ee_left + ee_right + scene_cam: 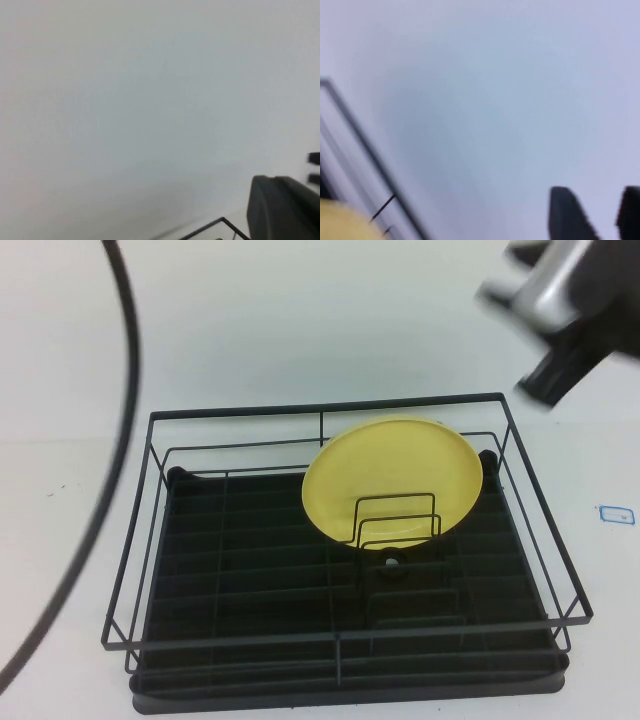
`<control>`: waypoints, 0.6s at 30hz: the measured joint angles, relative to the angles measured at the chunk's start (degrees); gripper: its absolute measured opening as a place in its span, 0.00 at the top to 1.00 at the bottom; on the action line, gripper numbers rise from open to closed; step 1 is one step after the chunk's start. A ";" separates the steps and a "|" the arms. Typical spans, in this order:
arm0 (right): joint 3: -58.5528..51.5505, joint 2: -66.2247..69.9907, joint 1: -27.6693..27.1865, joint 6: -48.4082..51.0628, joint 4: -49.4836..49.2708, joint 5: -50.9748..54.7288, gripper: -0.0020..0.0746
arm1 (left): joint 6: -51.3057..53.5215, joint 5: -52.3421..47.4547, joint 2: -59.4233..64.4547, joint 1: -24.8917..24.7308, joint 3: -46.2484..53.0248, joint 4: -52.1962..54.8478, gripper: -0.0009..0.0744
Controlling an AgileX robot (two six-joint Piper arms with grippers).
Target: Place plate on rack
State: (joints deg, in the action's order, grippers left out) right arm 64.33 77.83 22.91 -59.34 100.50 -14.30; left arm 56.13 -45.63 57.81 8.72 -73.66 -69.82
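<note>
Plate standing in the rack, right arm raised off to the far right.

The plate [392,476] leans upright against the divider loops [395,522] in the right half of the rack [340,650], which sits at the near middle of the desk [300,330]. The right gripper [592,215] hangs above the desk's far right corner, its dark fingers [565,215] parted and holding nothing. The left gripper [282,207] shows only one dark edge (jaws shut on nothing), near a rack corner.
</note>
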 joint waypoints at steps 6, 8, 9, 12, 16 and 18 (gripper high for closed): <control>0.00 -14.03 0.00 -6.17 0.00 0.90 0.93 | -12.97 -0.28 -8.32 -2.29 -7.54 14.42 0.99; 0.00 -19.10 0.00 -9.08 0.00 1.02 0.96 | -17.03 -0.41 -12.07 -4.41 -8.65 20.48 0.99; 0.00 -21.11 0.00 -10.61 0.00 1.02 0.96 | -19.76 -0.41 -15.03 -5.35 -8.65 23.23 0.99; 0.00 -28.57 0.00 -17.03 0.00 0.19 0.97 | -30.13 -0.65 -22.33 -6.27 -8.65 31.75 0.99; 0.00 -36.62 0.00 -24.71 0.00 -5.40 0.97 | -43.62 4.75 -31.12 -6.27 -6.29 42.69 0.99; 0.11 -38.69 0.00 -27.15 -0.66 -8.55 0.97 | -49.55 8.72 -33.42 -6.27 -3.96 48.29 0.99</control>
State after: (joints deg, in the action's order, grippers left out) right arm 64.43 39.14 22.91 -86.49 99.84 -22.84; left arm 6.58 -36.91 24.40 2.45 -77.62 -21.53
